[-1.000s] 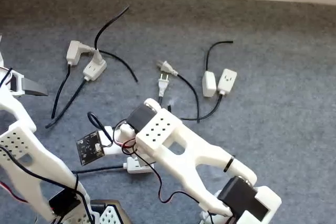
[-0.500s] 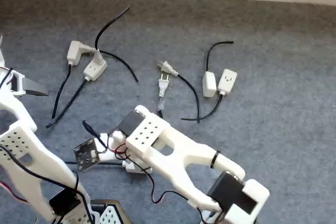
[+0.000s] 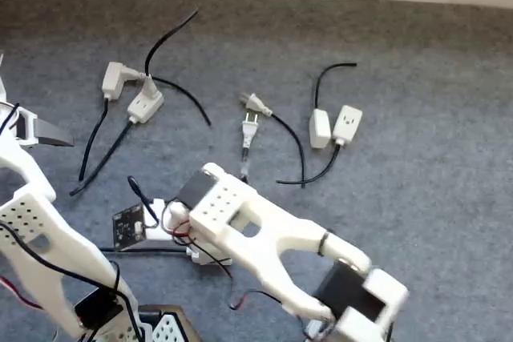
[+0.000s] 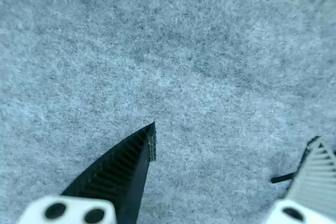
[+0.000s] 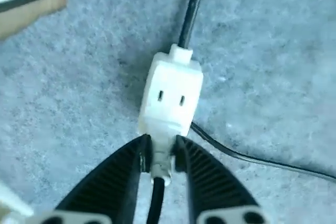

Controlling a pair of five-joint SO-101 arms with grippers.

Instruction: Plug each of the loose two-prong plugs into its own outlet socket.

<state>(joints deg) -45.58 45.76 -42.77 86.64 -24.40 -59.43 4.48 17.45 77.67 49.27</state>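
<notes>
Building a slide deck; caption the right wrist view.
Right pincer grips a white plug touching a white outlet socket.

There were two white robot arms, the left arm point(image 3: 44, 242) and the right arm point(image 3: 276, 242). Three white plastic outlet sockets had black cords: the left socket point(image 3: 145, 105), the right socket point(image 3: 348, 122) and the near socket point(image 5: 171, 95). Two loose two-prong plugs showed bare metal prongs: the upper plug point(image 3: 255, 103) and the lower plug point(image 3: 248, 127). One small white plug point(image 5: 161, 162) touched the near socket. Two more white blocks, the angled block point(image 3: 114, 78) and the oblong block point(image 3: 320, 127), were plug or socket, unclear which.
</notes>
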